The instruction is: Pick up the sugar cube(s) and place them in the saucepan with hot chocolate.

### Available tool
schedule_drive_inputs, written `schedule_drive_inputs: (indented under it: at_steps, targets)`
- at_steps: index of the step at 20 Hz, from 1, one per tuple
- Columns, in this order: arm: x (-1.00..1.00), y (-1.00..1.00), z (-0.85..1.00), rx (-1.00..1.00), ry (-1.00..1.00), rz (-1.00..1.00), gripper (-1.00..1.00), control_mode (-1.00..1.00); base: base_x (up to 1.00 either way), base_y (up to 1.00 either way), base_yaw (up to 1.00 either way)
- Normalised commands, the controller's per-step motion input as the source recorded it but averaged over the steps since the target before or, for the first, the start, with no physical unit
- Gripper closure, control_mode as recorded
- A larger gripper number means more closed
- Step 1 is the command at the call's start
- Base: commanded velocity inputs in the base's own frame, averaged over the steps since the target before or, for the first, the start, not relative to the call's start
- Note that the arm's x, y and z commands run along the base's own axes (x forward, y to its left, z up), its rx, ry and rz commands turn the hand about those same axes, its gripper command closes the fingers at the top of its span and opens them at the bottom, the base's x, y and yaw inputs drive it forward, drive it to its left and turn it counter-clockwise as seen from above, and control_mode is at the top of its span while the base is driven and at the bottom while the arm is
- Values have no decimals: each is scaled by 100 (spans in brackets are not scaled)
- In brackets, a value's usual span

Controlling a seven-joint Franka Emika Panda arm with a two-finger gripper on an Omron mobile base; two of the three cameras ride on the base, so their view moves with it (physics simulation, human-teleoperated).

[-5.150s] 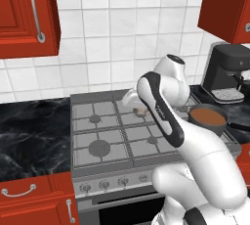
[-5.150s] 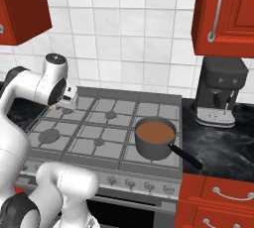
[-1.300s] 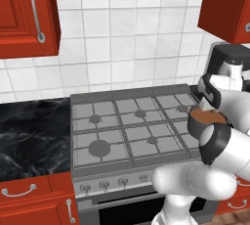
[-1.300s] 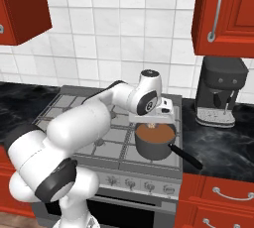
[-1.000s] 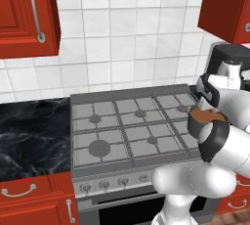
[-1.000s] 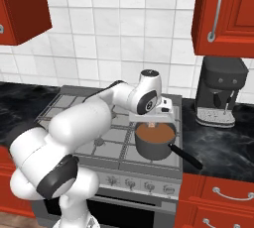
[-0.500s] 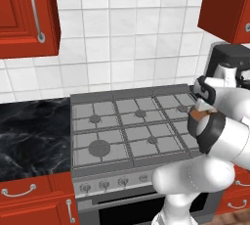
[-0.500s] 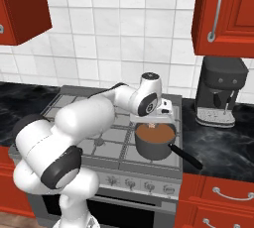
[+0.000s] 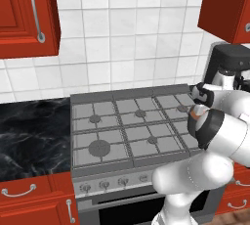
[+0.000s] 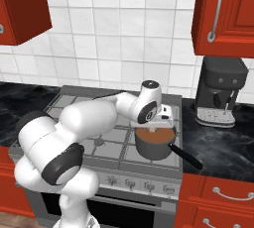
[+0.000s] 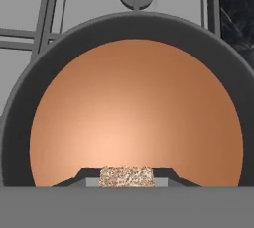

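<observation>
The saucepan (image 11: 20, 108) is round and dark grey, with brown hot chocolate (image 11: 134, 108) inside. A tan speckled sugar cube (image 11: 126, 176) is pinched in my gripper (image 11: 126, 178), with a dark fingertip (image 11: 84, 175) on each side of it. The cube hangs over the near part of the liquid. In the right base view the saucepan (image 10: 149, 150) stands on the stove's front right burner, its dark handle (image 10: 186, 156) pointing to the front right, and my gripper (image 10: 153, 128) points down just above the liquid. In the left base view my own arm covers most of the pan.
A black coffee machine (image 10: 221, 90) stands on the dark marble counter (image 10: 223, 145) right of the stove (image 10: 99, 123). Grey burner grates (image 9: 122, 131) spread left of the pan. Red cabinets (image 10: 228, 14) hang above.
The arm has swung from the stove's back middle over to the saucepan at the right. Over the last second the hand has sunk a little toward the liquid, still shut on the cube.
</observation>
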Motion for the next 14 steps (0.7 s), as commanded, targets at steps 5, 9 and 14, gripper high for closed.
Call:
schedule_drive_inputs:
  at_steps: [5, 9, 14]
  targets:
    - [0, 0, -2, 0, 0, 0, -100, -100, 0, 0, 0]
    - [0, 0, 0, 0, 0, 0, -100, -100, 0, 0, 0]
    - [0, 0, 2, 0, 0, 0, -100, -100, 0, 0, 0]
